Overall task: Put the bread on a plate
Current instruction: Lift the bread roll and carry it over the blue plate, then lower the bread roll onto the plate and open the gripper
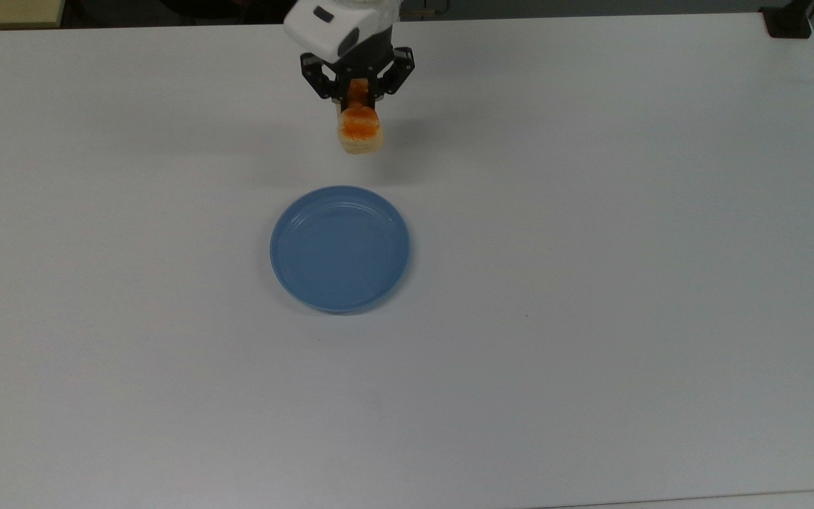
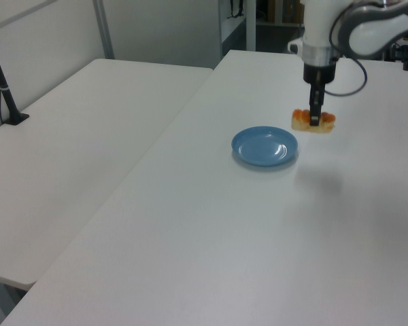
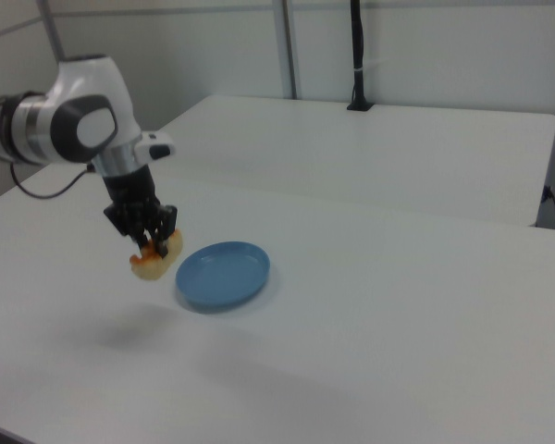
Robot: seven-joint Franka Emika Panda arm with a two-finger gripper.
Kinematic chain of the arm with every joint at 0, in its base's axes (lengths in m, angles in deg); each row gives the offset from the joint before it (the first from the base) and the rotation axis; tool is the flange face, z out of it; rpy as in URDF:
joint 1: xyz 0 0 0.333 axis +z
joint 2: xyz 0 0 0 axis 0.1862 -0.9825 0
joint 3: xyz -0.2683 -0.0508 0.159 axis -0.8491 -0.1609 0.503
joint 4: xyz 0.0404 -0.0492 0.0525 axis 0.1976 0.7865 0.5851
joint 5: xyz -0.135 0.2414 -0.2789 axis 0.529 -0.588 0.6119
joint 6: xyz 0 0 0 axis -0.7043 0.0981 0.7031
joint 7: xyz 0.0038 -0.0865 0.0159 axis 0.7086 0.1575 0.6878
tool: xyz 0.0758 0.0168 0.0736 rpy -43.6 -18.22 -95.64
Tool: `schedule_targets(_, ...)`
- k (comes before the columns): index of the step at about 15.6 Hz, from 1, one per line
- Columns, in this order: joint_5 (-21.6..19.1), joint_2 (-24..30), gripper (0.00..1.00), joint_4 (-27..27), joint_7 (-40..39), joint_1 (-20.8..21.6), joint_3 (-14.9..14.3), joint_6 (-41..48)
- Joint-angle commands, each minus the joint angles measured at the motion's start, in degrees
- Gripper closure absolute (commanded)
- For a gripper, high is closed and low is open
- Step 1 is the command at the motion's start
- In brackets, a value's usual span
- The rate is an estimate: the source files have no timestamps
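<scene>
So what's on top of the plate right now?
Nothing: the plate is bare, its whole inside showing. The bread hangs off the table in the claw, short of the plate's rim.
</scene>
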Motion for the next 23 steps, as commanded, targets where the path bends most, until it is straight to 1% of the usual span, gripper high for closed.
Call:
schedule_targets(1, -1.9, -5.0, 0.67, -11.7, 5.2, -0.8, -0.5, 4.8)
schedule_targets(4, -2.0, -8.4, 0.67, -18.1, 7.9, -1.3, -1.1, 5.6)
schedule_targets(7, -1.5, -14.3, 0.67, -24.8, 11.0, -1.3, -1.1, 6.5)
schedule_targets(9, -1.5, -17.7, 0.67, -28.2, 11.7, -1.3, -1.1, 6.9)
schedule_targets(13, -1.7, -20.7, 0.67, -28.7, 11.9, -1.1, -1.1, 6.3)
schedule_targets(15, -1.2, -22.9, 0.67, -28.7, 12.1, -0.6, -1.1, 6.1)
schedule_targets(20, 0.0, -24.8, 0.67, -28.3, 12.5, -0.5, -1.0, 5.4)
schedule_targets(23, 0.9, -26.5, 0.67, -28.0, 13.9, 0.4, -1.1, 2.8)
